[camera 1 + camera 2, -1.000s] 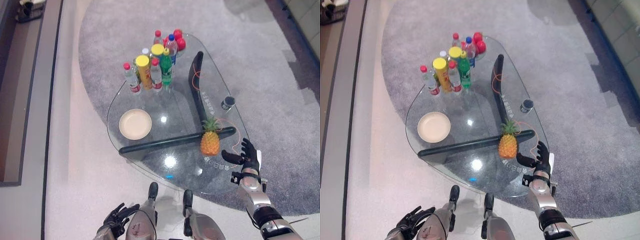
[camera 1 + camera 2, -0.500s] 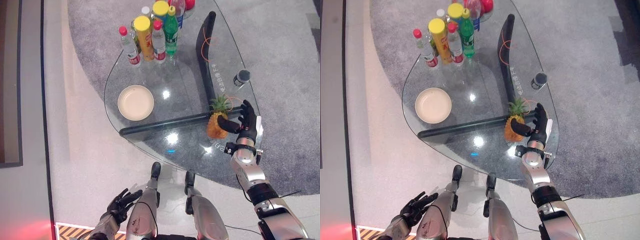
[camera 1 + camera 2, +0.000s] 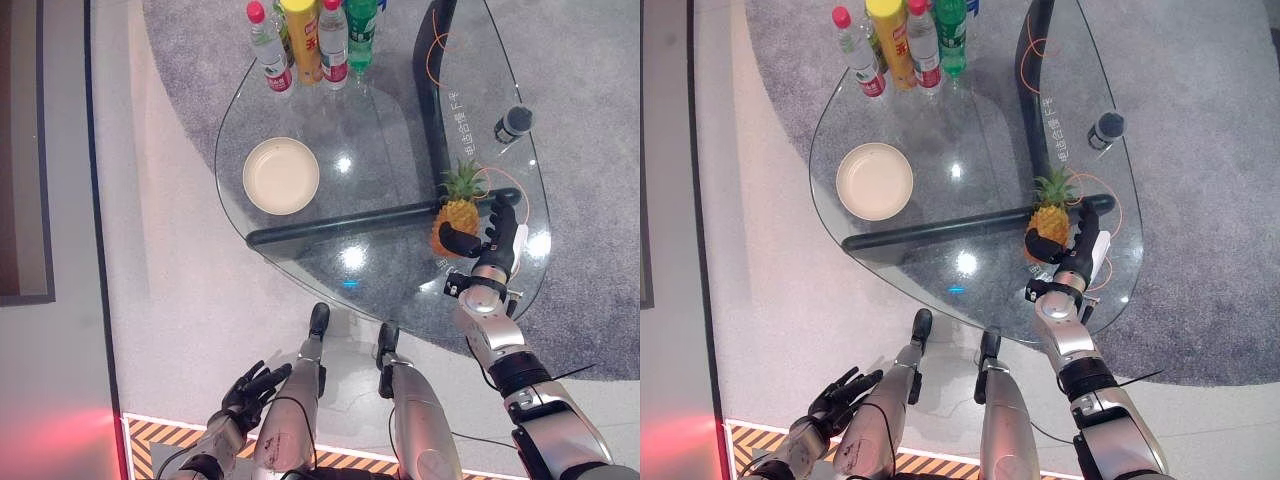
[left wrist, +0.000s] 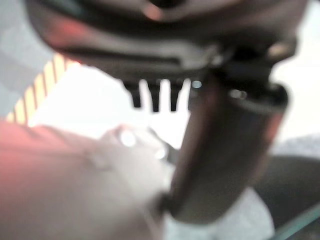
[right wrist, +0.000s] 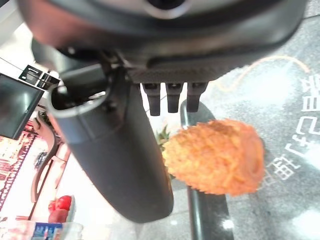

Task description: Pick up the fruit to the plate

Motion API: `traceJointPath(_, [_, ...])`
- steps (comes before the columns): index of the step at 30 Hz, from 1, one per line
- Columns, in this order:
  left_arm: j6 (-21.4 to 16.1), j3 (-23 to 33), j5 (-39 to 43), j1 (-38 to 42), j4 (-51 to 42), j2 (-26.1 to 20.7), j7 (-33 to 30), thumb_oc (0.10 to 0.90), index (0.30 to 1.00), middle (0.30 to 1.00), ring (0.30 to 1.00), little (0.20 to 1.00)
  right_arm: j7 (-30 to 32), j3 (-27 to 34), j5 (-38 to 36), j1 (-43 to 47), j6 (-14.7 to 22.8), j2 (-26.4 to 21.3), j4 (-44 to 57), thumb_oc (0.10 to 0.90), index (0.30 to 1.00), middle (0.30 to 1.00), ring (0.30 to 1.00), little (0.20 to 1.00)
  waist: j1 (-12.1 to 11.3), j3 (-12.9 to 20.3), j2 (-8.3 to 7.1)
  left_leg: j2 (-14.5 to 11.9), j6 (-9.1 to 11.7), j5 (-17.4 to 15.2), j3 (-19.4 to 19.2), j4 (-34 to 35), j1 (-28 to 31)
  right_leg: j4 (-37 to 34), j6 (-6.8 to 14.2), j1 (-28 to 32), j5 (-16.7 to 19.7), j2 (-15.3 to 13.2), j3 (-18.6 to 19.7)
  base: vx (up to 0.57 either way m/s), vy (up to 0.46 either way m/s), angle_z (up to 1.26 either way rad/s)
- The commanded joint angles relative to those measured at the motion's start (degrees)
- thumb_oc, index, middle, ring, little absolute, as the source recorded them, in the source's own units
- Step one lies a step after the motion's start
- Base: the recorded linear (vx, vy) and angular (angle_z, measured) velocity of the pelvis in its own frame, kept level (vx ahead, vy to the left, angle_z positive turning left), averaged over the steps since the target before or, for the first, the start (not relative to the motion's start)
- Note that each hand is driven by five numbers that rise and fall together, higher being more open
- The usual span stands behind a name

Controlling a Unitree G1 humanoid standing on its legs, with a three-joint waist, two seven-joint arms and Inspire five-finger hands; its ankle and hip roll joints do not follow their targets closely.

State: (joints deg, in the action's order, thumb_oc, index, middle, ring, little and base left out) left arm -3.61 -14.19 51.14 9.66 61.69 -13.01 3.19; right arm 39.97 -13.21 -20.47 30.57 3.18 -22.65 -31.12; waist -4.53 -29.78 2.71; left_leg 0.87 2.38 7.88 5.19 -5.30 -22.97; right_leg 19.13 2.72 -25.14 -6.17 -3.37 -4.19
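- The pineapple (image 3: 455, 212) lies on its side on the glass table (image 3: 390, 300), near its right edge, touching the dark bar beneath the glass.
- The right hand (image 3: 490, 245) is right at the fruit: the thumb crosses in front of the pineapple's lower body, straight fingers rise just beside its right flank, so the hand is spread, not clenched.
- The cream plate (image 3: 282, 176) sits well apart, on the table's left part.
- Bottles (image 3: 310, 40) cluster at the far end.
- The left hand (image 3: 255, 385) hangs low beside the table, fingers relaxed and spread, holding nothing.
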Motion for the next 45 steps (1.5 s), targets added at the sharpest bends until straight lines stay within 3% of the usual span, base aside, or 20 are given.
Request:
traceJointPath(1, [0.0, -1.7, 1.5, -1.6, -0.4, 1.0, -0.1, 0.8, 0.9, 0.9, 0.9, 0.9, 1.5, -0.7, -0.6, 4.4, 3.6, -2.7, 4.2, 0.8, 0.9, 0.9, 0.9, 0.9, 0.8, 0.0, -1.87, 6.1, -3.3, -9.8, -3.1, -8.9, -1.6, -8.7, -0.2, 1.7, 7.2, 1.8, 2.9, 0.01, 0.043, -0.02])
traceJointPath(11, [-0.2, -3.2, 5.8, -1.4, -1.5, 1.4, 0.7, 0.8, 0.9, 0.9, 0.9, 0.9, 8.1, -0.9, -2.9, 7.5, 2.1, -2.7, -1.5, 0.8, 0.9, 0.9, 0.9, 0.9, 0.2, 0.0, -0.95, 6.4, -3.3, -9.5, -3.6, -10.1, -4.9, -6.8, 0.1, -2.3, 7.5, 1.2, 2.6, 0.01, 0.048, 0.01])
traceJointPath(24, [0.2, -4.9, 7.1, -1.0, -4.9, 1.3, -0.7, 0.8, 0.9, 0.9, 0.9, 0.9, 10.4, 0.0, -10.8, 11.7, 4.7, -1.8, -6.8, 0.8, 0.9, 0.9, 0.9, 0.9, -1.1, 0.0, -0.39, 6.7, -3.7, -9.0, -3.3, -10.6, -7.9, -5.3, 0.6, -6.1, 8.0, 1.1, 2.0, 0.0, 0.0, 0.0])
traceJointPath(40, [0.1, -5.7, 8.2, -1.6, -6.2, 1.4, -1.0, 0.8, 0.9, 0.9, 0.9, 0.9, 5.4, 1.2, -17.7, 14.1, 6.7, -1.4, -9.8, 0.8, 0.9, 0.9, 0.9, 0.9, -1.8, 0.0, 0.24, 7.1, -3.6, -8.7, -2.7, -11.1, -9.9, -4.3, 0.6, -8.4, 8.0, 1.0, 1.5, 0.0, 0.0, 0.0])
traceJointPath(45, [0.4, -6.1, 8.5, -1.4, -6.6, 1.4, -1.5, 0.8, 0.9, 0.9, 0.9, 0.9, 4.7, 1.5, -18.1, 15.2, 5.6, -1.8, -10.9, 0.8, 0.9, 0.9, 0.9, 0.9, -2.0, 0.0, 0.33, 7.0, -3.5, -8.8, -2.5, -11.5, -10.4, -3.8, 0.6, -9.0, 7.9, 0.9, 1.2, 0.0, 0.0, 0.0])
